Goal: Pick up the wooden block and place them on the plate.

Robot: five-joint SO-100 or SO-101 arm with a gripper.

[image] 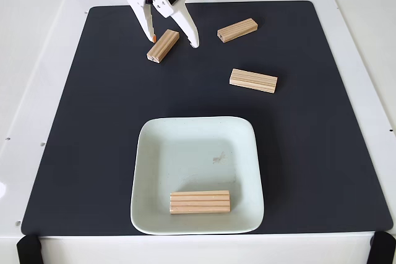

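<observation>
We are watching the gripper (172, 40) in the fixed view, hanging over the far left part of the black mat (93, 153) with its two white fingers spread wide, holding nothing. The nearest wooden block (163, 46) is lying between those fingers, or just under them; whether either fingertip is touching it, we cannot tell. Its long axis is running on a diagonal, from lower left to upper right in this view, and the fingers are sitting one to each side of it, so we are judging that the jaws are straddling the block across its short width. That is the relation the closing move is depending on: if the span is staying crosswise to the grain, the grasp should be catching the narrow sides.

Two more blocks are lying loose on the mat: one (237, 29) to the right of the gripper, tilted slightly, and one (253, 80) nearer the middle, well apart from the fingers. The plate (148, 153) is sitting toward the near edge, directly below the gripper in this view, already carrying a fourth block (200, 201) lying flat along its near rim. We are reckoning one block placed, three left.
</observation>
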